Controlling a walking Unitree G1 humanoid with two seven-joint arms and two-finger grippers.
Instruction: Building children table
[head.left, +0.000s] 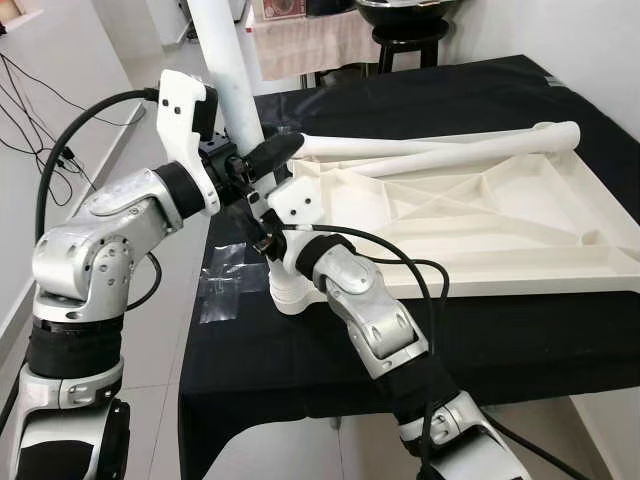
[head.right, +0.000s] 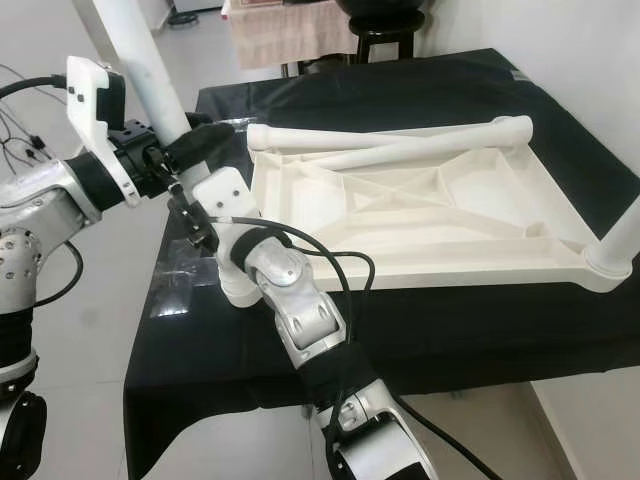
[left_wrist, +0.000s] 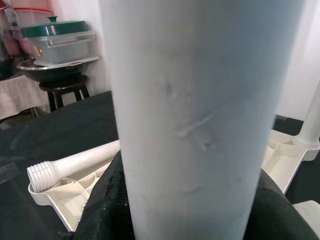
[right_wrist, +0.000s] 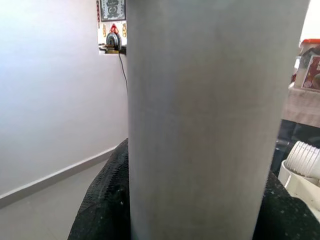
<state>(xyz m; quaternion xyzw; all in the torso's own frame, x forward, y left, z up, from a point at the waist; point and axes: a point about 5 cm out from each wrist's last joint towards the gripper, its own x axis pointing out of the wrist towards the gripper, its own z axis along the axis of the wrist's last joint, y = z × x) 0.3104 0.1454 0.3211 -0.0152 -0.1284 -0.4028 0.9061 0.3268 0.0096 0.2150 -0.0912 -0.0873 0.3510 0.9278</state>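
Item: white tabletop (head.right: 420, 215), moulded plastic, lying upside down with its ribbed underside facing up, on a table (head.left: 480, 340) draped in black cloth.

Upright leg (head.left: 228, 70): white tube standing at the tabletop's near-left corner, its foot seated in the round corner socket (head.left: 290, 290); leans slightly toward the robot's left.

Left claw (head.left: 262, 158): black fingers clamped around the upright leg, partway up. In the left wrist view the tube fills the space between the pads (left_wrist: 102, 210).

Right claw (head.left: 262, 215): also clamped on the same leg, just below the left claw and just above the socket. The right wrist view shows the tube pressed between its black fingers (right_wrist: 100, 205).

Loose legs: two white tubes (head.right: 400, 143) lying across the far edge of the tabletop, touching each other; one shows a threaded end (left_wrist: 42, 176).

Second fitted leg (head.right: 625, 235): rising from the near-right corner socket.

Clear plastic wrap (head.left: 225, 280): flat on the cloth just left of the tabletop.

Surroundings: a dark stool (head.left: 410, 40) carrying a black bowl beyond the table; stacked lidded containers (left_wrist: 60, 42) on top; grey tiled floor (head.left: 90, 90).
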